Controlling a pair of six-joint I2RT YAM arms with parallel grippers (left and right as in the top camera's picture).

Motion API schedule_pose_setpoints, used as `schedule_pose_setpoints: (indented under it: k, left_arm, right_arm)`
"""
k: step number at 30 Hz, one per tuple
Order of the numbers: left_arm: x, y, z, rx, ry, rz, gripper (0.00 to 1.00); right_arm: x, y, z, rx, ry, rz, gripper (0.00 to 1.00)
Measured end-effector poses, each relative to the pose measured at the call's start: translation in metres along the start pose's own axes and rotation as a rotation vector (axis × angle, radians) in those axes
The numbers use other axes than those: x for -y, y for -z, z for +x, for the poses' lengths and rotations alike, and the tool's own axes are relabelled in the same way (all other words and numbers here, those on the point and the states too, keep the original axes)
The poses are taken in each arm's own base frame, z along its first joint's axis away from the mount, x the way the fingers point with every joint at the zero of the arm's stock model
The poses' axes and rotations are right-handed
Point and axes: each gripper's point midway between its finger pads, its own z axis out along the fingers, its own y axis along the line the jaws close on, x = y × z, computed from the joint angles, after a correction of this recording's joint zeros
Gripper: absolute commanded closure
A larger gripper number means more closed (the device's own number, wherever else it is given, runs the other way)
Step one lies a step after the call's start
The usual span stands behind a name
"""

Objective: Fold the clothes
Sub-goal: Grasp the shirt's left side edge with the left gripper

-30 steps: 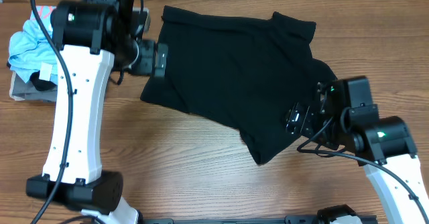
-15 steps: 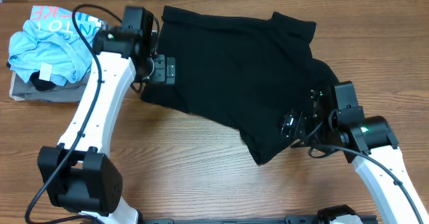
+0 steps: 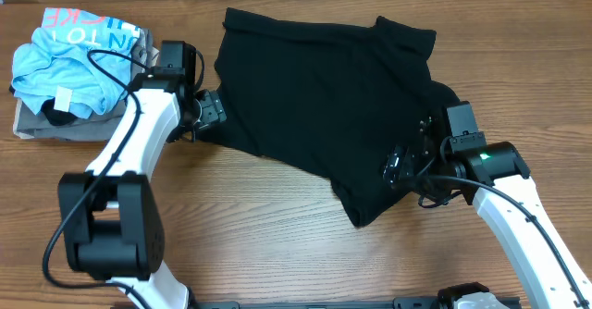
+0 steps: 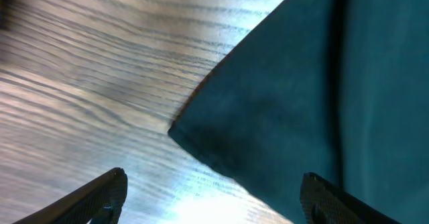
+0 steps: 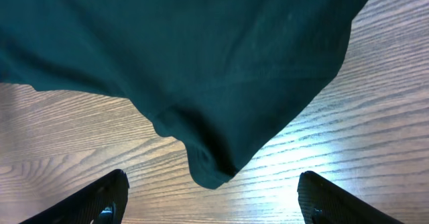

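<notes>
The black garment [image 3: 324, 96] lies spread and rumpled across the middle of the wooden table; no white label shows. My left gripper [image 3: 211, 110] is open at its left edge, and in the left wrist view [image 4: 214, 200] a corner of the black garment [image 4: 281, 117] lies flat just ahead of the fingers. My right gripper [image 3: 396, 166] is open over the garment's lower right part. In the right wrist view [image 5: 214, 197] a rumpled lower tip of the black garment [image 5: 214, 83] lies between the spread fingers, untouched.
A light blue printed T-shirt [image 3: 69, 55] lies on a folded grey-tan garment [image 3: 46, 124] at the far left. The table's back edge [image 3: 277, 2] runs along the top.
The left arm has swung down, its gripper moving from over the garment's upper left to its left edge. The right gripper shifted slightly left. The garment has not moved.
</notes>
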Motion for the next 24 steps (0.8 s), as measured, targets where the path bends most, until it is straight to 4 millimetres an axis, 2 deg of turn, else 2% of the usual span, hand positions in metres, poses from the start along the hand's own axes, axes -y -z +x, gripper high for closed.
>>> schedule_pose_setpoints:
  k: [6, 10, 14, 16, 17, 18, 21, 24]
  left_arm:
    - [-0.001, -0.043, 0.012, -0.082, 0.032, -0.024, 0.22]
    - [-0.004, -0.058, 0.020, -0.121, 0.044, -0.042, 0.28]
    - [-0.003, -0.059, 0.019, -0.115, 0.059, -0.040, 0.51]
    - [-0.004, -0.060, 0.018, -0.113, 0.064, -0.043, 0.75]
    - [-0.004, -0.060, 0.017, -0.111, 0.070, -0.046, 0.91]
    - [-0.005, -0.061, 0.017, -0.111, 0.071, -0.047, 0.96]
    - [-0.004, -0.060, 0.017, -0.115, 0.074, -0.045, 0.96]
    - [-0.009, -0.056, 0.028, -0.174, 0.067, -0.075, 0.96]
  right_arm:
    - [0.000, 0.000, -0.001, 0.005, 0.001, 0.003, 0.16]
    - [0.000, 0.000, -0.001, 0.005, 0.001, 0.003, 0.17]
    - [0.000, 0.000, -0.001, 0.005, 0.000, 0.003, 0.18]
    - [0.001, 0.000, -0.001, 0.004, 0.000, 0.003, 0.21]
    - [0.000, 0.000, -0.001, 0.003, 0.000, 0.004, 0.23]
    - [0.001, 0.000, 0.001, -0.002, -0.002, 0.007, 0.24]
    - [0.004, 0.000, 0.006, -0.022, -0.008, 0.019, 0.26]
    - [0.010, 0.001, 0.015, -0.058, -0.017, 0.041, 0.27]
